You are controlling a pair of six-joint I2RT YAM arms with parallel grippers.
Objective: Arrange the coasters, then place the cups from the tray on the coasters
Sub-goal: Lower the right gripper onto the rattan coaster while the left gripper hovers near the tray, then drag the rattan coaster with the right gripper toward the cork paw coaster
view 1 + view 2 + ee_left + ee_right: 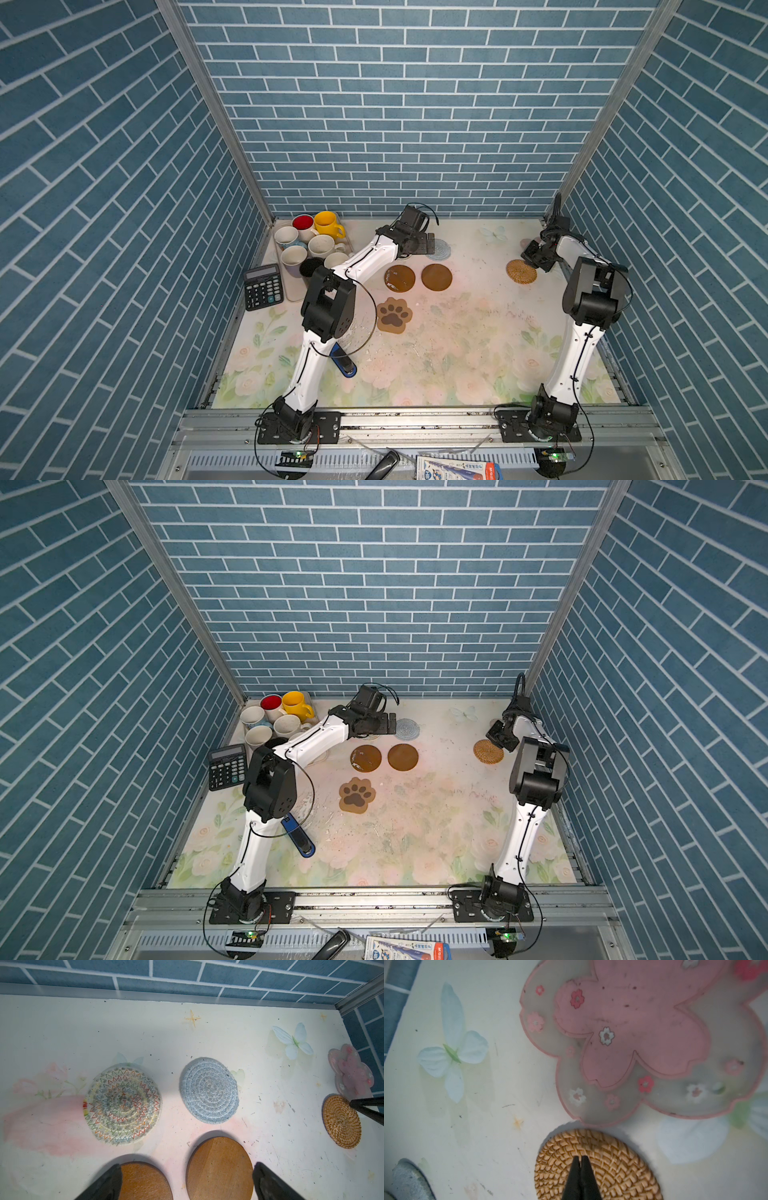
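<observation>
Biggest thing here is the surface, a glossy sheet printed with pale roses, pretty scuffed up. Next down is the beige plastic tray, a rounded rectangle in the far left corner with its long axis running front to back along the wall. All the cups sit upright in it: the yellow cup at the far end with its handle sticking out toward the middle, the red-inside cup right beside it, the black cup nearer the front, and pale ones packed between. A black calculator lies just beside the tray, display end away from the arms. The coasters are all out on the surface. The pink flower coaster is rubbery-looking with a see-through scalloped rim, over at the far right. The tan rattan round lies just beside it, tightly coiled. The right gripper is pinched completely closed, tips over the rattan's top; can't tell if they press it. The paw coaster has its toes pointing at the back wall. Beyond it lie a smeared brown disc and a cleaner brown disc, both smooth wood. Past those come the white woven round with zigzag stitching and the light blue woven round. The left gripper hangs above the discs, spread wide, holding nothing.
</observation>
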